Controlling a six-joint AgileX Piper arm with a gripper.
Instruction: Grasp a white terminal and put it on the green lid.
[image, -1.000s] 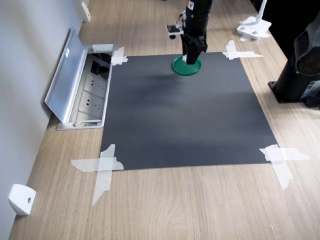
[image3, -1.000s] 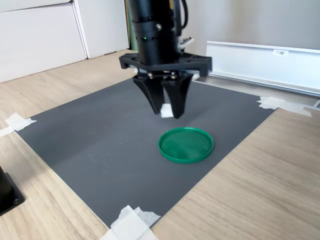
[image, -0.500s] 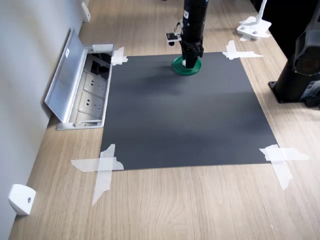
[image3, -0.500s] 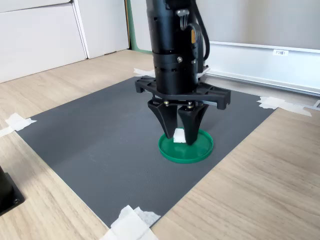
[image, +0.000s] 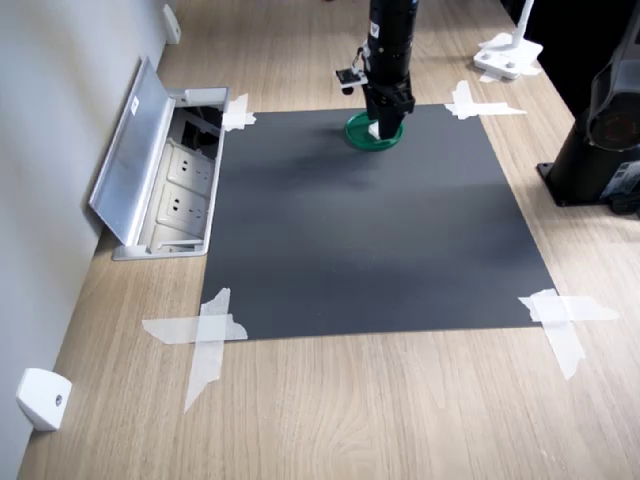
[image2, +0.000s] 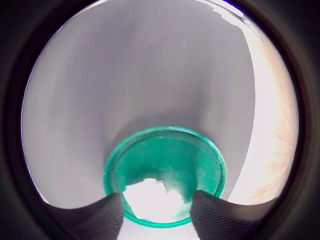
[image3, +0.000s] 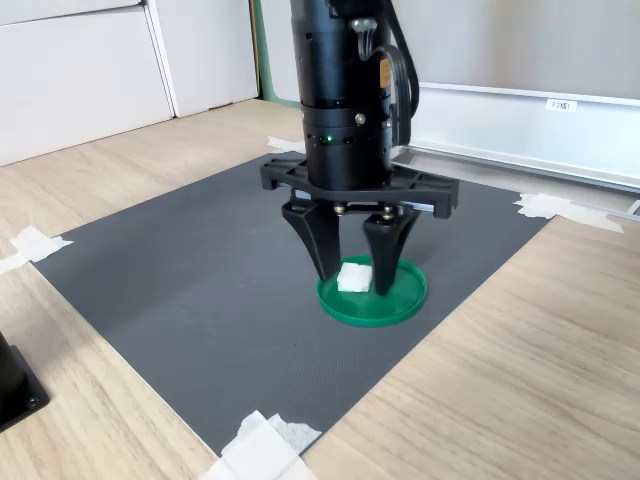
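Wooden tabletop (image: 400, 400) with taped dark mat (image3: 180, 290); arm vertical over the green lid (image3: 400, 300).
The hand (image3: 352, 283) points straight down, fingers parted with gaps on either side of the white terminal (image3: 353, 275), which rests on the lid; its long axis cannot be told.

An office or lab desk: wood-grain desktop (image: 330, 410) with a flip-up power socket box (image: 185, 185) and taped-down grey mat (image: 370, 220).

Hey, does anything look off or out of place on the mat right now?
Nothing stands out. The white terminal sits on the green lid, between the fingers of the opened gripper. The dark mat lies flat, taped at its corners.
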